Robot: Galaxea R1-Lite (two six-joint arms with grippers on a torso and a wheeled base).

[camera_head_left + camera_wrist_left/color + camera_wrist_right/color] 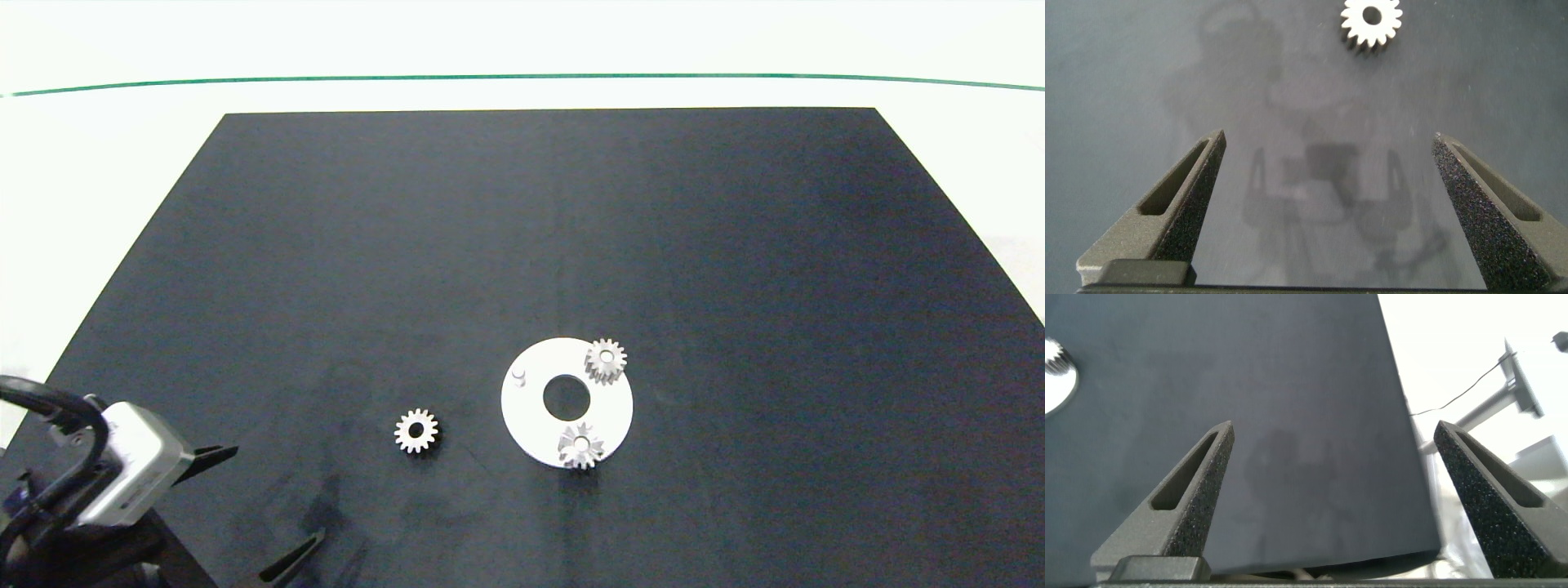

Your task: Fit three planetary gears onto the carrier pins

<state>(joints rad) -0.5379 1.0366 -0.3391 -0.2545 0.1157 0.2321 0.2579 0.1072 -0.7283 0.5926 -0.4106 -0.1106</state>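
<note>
The white disc (526, 408) lies on the black mat, right of centre near the front. Two planetary gears sit on carrier pins: one (606, 360) at the disc's far right, one (580, 446) at its near edge. A third pin (518, 376) at the left stands bare. The third gear (416, 430) lies flat on the mat left of the disc, and appears too in the left wrist view (1372, 22). My left gripper (253, 506) hovers open and empty at the front left, short of that gear (1328, 137). My right gripper (1336, 425) is open and empty over the mat's right edge.
The black mat (522, 245) covers most of the white table (98, 163). A slice of the white disc (1057, 380) shows in the right wrist view. Past the mat's edge there stands a grey metal stand (1521, 384) with a cable.
</note>
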